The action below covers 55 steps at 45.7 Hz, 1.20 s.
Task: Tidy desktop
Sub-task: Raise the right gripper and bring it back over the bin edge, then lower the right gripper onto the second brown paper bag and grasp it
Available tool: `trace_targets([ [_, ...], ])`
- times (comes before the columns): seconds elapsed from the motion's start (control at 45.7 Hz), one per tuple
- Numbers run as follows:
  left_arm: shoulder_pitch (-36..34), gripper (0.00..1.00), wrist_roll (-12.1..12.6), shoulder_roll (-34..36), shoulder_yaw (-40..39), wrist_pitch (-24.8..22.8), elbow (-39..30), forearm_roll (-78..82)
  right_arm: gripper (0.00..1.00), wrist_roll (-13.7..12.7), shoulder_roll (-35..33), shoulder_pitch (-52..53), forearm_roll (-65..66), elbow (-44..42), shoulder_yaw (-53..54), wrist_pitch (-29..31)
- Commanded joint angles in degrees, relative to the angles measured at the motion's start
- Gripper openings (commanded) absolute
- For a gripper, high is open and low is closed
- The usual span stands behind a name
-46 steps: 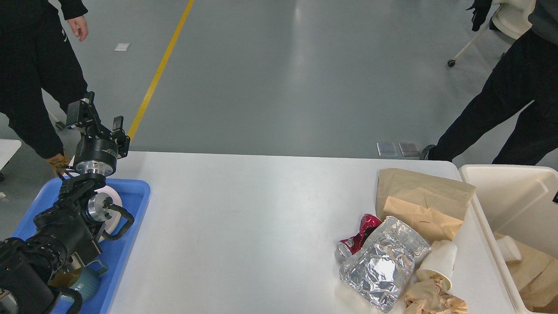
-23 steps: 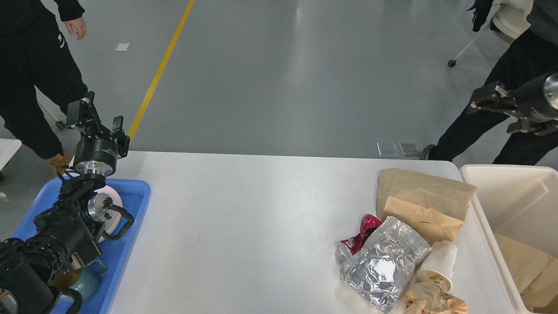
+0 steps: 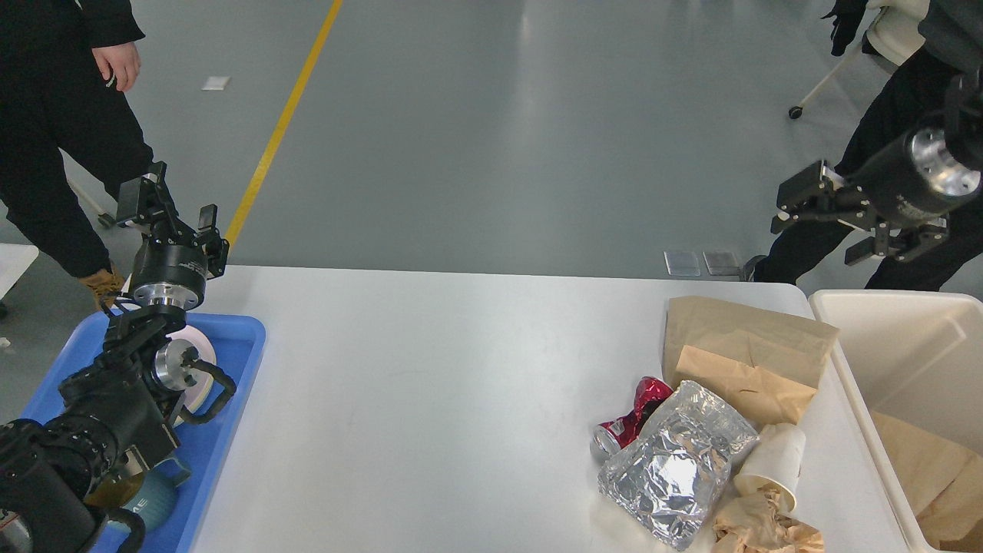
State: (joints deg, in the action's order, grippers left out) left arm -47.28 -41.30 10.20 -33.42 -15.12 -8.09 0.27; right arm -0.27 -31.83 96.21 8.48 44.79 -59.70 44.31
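Note:
The white desktop (image 3: 430, 384) carries a heap of rubbish at its right end: two brown paper bags (image 3: 745, 338), a crushed red can (image 3: 633, 418), a crumpled foil bag (image 3: 676, 472), a white paper cup (image 3: 776, 461) on its side and crumpled brown paper (image 3: 760, 526). My right gripper (image 3: 829, 226) is open and empty, held in the air above the far right table corner, beyond the paper bags. My left gripper (image 3: 170, 206) is open and empty, raised over the far left table corner above the blue tray.
A blue tray (image 3: 230, 430) at the left edge holds a white plate (image 3: 196, 357) and a teal mug (image 3: 153, 499), partly hidden by my left arm. A cream-white bin (image 3: 898, 353) with brown paper (image 3: 937, 468) inside stands at the right. People stand at far left (image 3: 69, 153) and far right (image 3: 860, 207).
My right arm has come into view from the right and moved left, above the bin's far edge. A white item seen in the bin one second ago no longer shows. My left arm has not moved.

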Motion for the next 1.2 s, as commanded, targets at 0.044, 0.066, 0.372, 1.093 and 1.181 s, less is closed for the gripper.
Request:
trace_targets([
  [0.044, 0.0, 0.96, 0.0, 0.0, 0.0, 0.0, 0.0, 0.0, 1.00, 0.1, 0.0, -15.9, -0.4, -5.4, 0.9, -9.4],
  [0.066, 0.0, 0.96, 0.0, 0.0, 0.0, 0.0, 0.0, 0.0, 1.00, 0.1, 0.0, -17.0, -0.5, -5.8, 1.1, -10.5],
  [0.372, 0.0, 0.96, 0.0, 0.0, 0.0, 0.0, 0.0, 0.0, 1.00, 0.1, 0.7, -28.2, -0.9, -7.9, 7.6, -23.9],
  [1.093, 0.0, 0.96, 0.0, 0.0, 0.0, 0.0, 0.0, 0.0, 1.00, 0.1, 4.0, -32.0, -1.0, -11.5, 13.2, -24.2],
  [1.181, 0.0, 0.96, 0.0, 0.0, 0.0, 0.0, 0.0, 0.0, 1.00, 0.1, 4.1, -33.4, -0.9, -11.5, 15.5, -24.2],
])
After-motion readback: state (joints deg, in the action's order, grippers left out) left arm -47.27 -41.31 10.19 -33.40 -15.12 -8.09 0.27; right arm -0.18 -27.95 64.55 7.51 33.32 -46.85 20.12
